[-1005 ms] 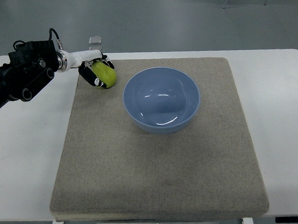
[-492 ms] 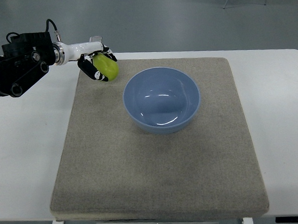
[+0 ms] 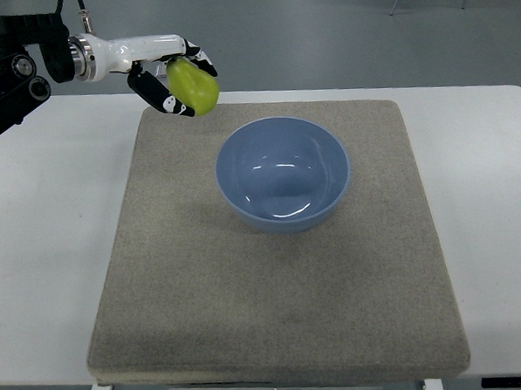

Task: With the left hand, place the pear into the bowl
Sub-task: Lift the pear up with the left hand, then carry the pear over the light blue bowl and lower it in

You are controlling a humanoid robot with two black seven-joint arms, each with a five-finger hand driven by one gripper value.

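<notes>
A grey floor lies beyond the white desk [image 3: 43, 224] and its beige mat [image 3: 274, 290]. My left hand [image 3: 169, 75], arm cut off at the left edge, has its fingers [image 3: 157, 94] clamped on the green pear [image 3: 194, 87], partly hiding it, at ten o'clock from the blue bowl [image 3: 282, 173].

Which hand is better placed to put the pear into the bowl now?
The left hand: it already grips the pear, just left of the blue bowl. No right hand is in view.

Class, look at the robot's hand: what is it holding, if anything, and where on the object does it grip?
The left hand holds the green pear, fingers wrapped around its body.
</notes>
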